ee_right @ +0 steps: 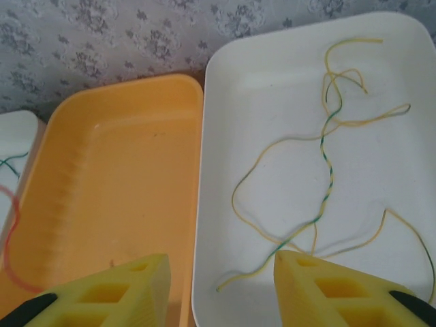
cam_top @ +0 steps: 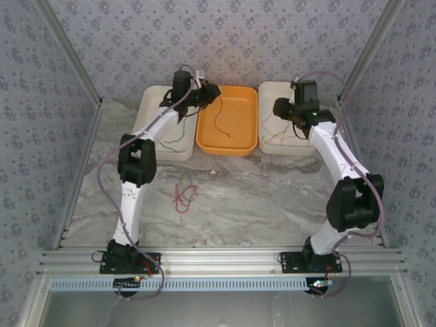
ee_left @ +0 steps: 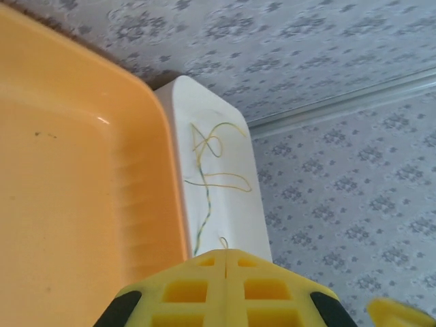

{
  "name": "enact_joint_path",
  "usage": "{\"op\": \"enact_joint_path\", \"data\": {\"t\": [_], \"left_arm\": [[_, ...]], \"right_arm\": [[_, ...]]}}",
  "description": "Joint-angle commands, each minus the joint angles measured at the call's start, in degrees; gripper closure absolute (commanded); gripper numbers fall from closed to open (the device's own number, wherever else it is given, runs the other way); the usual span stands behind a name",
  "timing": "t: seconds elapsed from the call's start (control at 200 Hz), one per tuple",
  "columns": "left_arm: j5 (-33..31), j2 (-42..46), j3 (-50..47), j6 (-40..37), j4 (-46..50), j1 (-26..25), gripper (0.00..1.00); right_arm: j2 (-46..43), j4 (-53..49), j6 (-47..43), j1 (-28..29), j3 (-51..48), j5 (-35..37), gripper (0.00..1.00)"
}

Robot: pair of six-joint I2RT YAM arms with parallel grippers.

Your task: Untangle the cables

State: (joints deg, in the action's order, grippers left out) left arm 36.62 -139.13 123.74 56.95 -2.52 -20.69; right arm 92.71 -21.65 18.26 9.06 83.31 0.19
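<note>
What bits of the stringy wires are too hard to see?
Top view: the red-green tangle on the table is too small to see which strand crosses which.
Left wrist view: the left gripper, shut, hides the cable it pinches.
Right wrist view: the yellow and green wires slip behind the right gripper and off the edge.

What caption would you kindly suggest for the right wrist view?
Open yellow right gripper above thin yellow-green wires in white plastic tray.
</note>
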Motion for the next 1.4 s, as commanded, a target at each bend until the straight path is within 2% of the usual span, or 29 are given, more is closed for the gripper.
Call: {"op": "enact_joint_path", "data": {"t": [0.0, 0.09, 0.11, 0.16, 0.2, 0.235, 0.285, 0.42, 0.51, 0.605, 0.705, 0.759, 0.789, 0.909, 1.069, 1.249, 1.394], "left_arm": [[1.26, -5.04, 11.63, 0.16, 8.98, -2.48, 1.00], [0.33, -12.75, 25.47, -0.67, 19.22, -3.64, 0.99], [-0.11, -14.65, 29.00, -0.77, 21.68, -3.71, 0.92], [-0.62, -18.91, 36.52, -0.61, 25.81, -3.71, 0.60], [-1.49, -21.40, 41.05, -0.33, 28.91, -3.61, 0.39], [-2.19, -22.51, 43.30, -0.35, 30.79, -3.43, 0.28], [-2.59, -22.38, 43.64, -0.67, 31.83, -3.22, 0.22], [-4.41, -18.39, 42.77, -3.83, 34.94, -3.22, 0.19], [-7.26, -14.28, 42.72, -7.03, 39.74, -3.50, 0.24], [-15.40, -7.85, 42.59, -13.83, 49.17, -4.89, 0.27], [-25.29, 0.12, 38.93, -18.09, 58.50, -6.10, 0.31], [-29.76, 6.46, 31.17, -18.96, 60.73, -6.84, 0.34], [-32.28, 11.43, 23.01, -19.21, 59.42, -7.40, 0.35], [-34.68, 36.85, -22.08, -14.55, 34.02, -7.22, 0.40], [-34.15, 58.74, -55.68, -9.51, 24.35, -4.44, 0.42], [-34.25, 74.58, -79.00, -7.38, 22.66, -3.67, 0.42], [-33.75, 76.58, -84.62, -10.35, 24.25, -1.89, 0.42]], "right_arm": [[-3.00, 2.57, 1.69, 0.09, -4.38, 1.11, 0.54], [-4.70, 2.35, 1.78, 0.70, -5.99, 0.78, 0.53], [-4.91, 2.32, 1.65, 0.86, -6.32, 0.64, 0.53], [-5.48, 1.80, 1.37, 1.56, -6.81, 0.90, 0.52], [-5.97, 1.32, 1.11, 2.15, -7.37, 1.43, 0.52], [-6.73, 1.10, 1.00, 2.58, -7.99, 1.81, 0.51], [-8.23, 1.14, 1.04, 3.26, -9.36, 2.36, 0.50], [-13.12, 1.23, 1.68, 5.52, -13.07, 4.44, 0.50], [-15.72, 0.57, 1.69, 8.05, -14.48, 6.40, 0.49], [-17.91, 0.60, 1.69, 11.77, -18.50, 7.74, 0.49], [-19.12, 2.33, 0.86, 18.45, -22.80, 9.48, 0.50], [-19.00, 3.30, 1.30, 21.82, -24.62, 9.99, 0.50], [-18.68, 3.64, 2.00, 23.61, -25.42, 10.14, 0.50], [-16.89, 6.89, 5.84, 31.01, -28.47, 9.64, 0.50], [-9.11, 10.93, 14.37, 39.88, -27.91, 8.29, 0.51], [3.87, 18.08, 27.28, 46.95, -23.02, 7.51, 0.50], [12.25, 23.19, 34.30, 48.67, -19.98, 5.45, 0.51]]}}
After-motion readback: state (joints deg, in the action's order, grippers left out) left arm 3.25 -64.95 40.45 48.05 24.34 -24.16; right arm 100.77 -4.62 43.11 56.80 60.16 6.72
